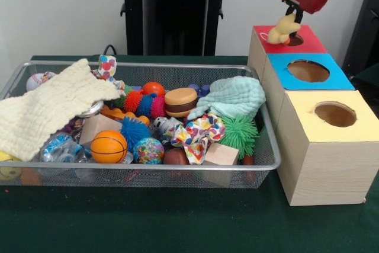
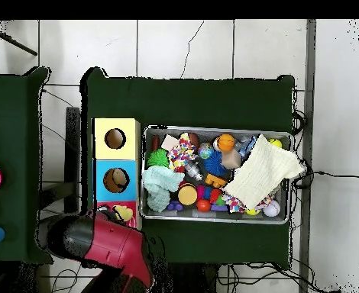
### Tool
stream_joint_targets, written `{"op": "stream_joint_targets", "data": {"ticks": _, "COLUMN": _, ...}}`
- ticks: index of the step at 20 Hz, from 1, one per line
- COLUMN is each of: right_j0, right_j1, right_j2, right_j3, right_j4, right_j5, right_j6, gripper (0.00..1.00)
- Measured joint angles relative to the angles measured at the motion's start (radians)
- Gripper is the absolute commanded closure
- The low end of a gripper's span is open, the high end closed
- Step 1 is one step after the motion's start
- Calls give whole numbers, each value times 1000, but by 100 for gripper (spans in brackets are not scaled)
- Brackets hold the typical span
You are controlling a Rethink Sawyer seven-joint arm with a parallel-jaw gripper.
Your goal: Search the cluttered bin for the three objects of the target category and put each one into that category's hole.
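My gripper (image 1: 291,13) hangs over the red-topped wooden box (image 1: 308,44) at the far right. It is shut on a pale yellow plush toy (image 1: 282,30), whose lower end touches the red top at the left rim of the round hole (image 1: 295,40). In the overhead view the toy (image 2: 124,214) lies over the red top (image 2: 104,207), and the arm (image 2: 106,243) hides the gripper. The wire mesh bin (image 1: 148,167) is full of clutter; it also shows in the overhead view (image 2: 217,129). I see no other plush animal plainly in it.
A blue-topped box (image 1: 337,78) and a yellow-topped box (image 1: 308,124) stand in front of the red one. The bin holds a pale yellow cloth (image 1: 47,108), a mint cloth (image 1: 234,96), an orange ball (image 1: 108,146), spiky balls (image 1: 240,131), a toy burger (image 1: 180,102) and wooden blocks (image 1: 220,154).
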Motion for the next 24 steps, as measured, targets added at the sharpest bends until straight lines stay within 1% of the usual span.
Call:
{"op": "stream_joint_targets", "data": {"ticks": 16, "right_j0": 17, "right_j1": 18, "right_j2": 32, "right_j3": 0, "right_j4": 51, "right_j5": 0, "right_j6": 0, "gripper": 100}}
{"op": "stream_joint_targets", "data": {"ticks": 21, "right_j0": 39, "right_j1": 17, "right_j2": 32, "right_j3": 0, "right_j4": 51, "right_j5": 11, "right_j6": 0, "gripper": 100}}
{"op": "stream_joint_targets", "data": {"ticks": 24, "right_j0": 67, "right_j1": 17, "right_j2": 28, "right_j3": 1, "right_j4": 51, "right_j5": 40, "right_j6": 7, "gripper": 100}}
